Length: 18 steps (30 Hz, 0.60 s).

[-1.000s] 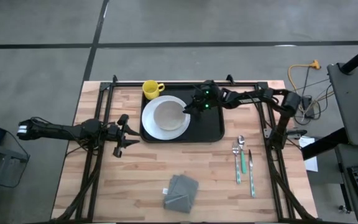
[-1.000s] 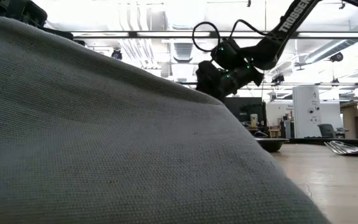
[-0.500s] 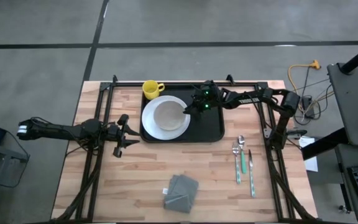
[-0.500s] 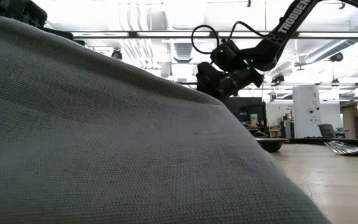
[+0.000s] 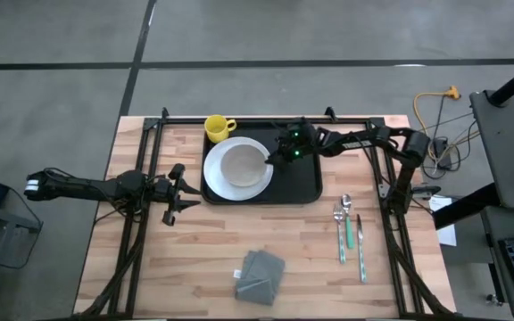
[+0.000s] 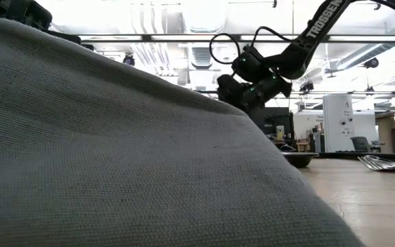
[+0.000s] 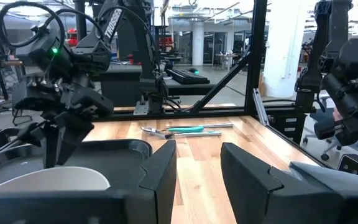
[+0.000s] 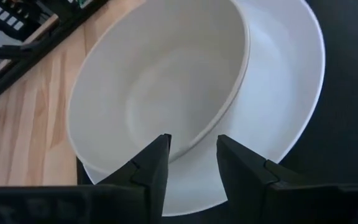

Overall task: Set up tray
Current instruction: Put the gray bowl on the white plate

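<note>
The black tray (image 5: 297,183) lies at the table's far middle. On it rest a white plate (image 5: 217,183) with a white bowl (image 5: 239,163) in it and a yellow mug (image 5: 218,127) at the tray's far left corner. My right gripper (image 5: 270,157) hovers open over the plate's right side. In its wrist view, the right gripper (image 8: 192,155) has one finger on either side of the bowl's rim (image 8: 229,118). My left gripper (image 5: 177,190) waits open just left of the tray, pointing at it (image 7: 197,174).
A folded grey napkin (image 5: 259,275) lies near the table's near edge and fills most of the low view (image 6: 115,151). A spoon, a fork and a knife (image 5: 350,232) lie side by side right of the tray. Black frame rails run along the table's left, right and far edges.
My right gripper has eased slightly lower over the bowl, with its fingers still open. The plate, bowl, mug and tray stay where they were.
</note>
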Tool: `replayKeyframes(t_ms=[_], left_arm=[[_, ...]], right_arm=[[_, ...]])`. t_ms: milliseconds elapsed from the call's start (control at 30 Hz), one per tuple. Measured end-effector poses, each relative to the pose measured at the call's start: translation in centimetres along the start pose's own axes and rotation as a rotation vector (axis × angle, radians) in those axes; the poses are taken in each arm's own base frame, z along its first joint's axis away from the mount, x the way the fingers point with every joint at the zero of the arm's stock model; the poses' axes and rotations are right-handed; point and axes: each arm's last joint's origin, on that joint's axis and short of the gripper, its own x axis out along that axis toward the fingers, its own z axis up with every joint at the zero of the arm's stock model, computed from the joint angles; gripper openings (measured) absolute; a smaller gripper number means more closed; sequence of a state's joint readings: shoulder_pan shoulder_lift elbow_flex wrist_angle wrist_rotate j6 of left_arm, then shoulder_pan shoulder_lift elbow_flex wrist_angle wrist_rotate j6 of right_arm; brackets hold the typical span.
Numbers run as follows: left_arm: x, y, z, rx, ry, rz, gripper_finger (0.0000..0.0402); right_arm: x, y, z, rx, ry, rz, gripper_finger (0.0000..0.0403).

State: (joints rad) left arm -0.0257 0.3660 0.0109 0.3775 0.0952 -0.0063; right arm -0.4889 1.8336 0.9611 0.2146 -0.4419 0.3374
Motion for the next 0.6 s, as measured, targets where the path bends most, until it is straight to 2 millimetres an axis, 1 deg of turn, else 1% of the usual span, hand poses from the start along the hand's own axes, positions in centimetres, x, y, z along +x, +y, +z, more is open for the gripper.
replayKeyframes(t_ms=[300,600], left_arm=[[0.0,0.0,0.0,0.0,0.0,0.0,0.0108],[0.0,0.0,0.0,0.0,0.0,0.0,0.0108]], right_arm=[[0.63,-0.48,-0.49,0.012,0.018,-0.003,0.0125],[0.76,-0.1,-0.35,-0.002,0.0,0.016,0.0128]])
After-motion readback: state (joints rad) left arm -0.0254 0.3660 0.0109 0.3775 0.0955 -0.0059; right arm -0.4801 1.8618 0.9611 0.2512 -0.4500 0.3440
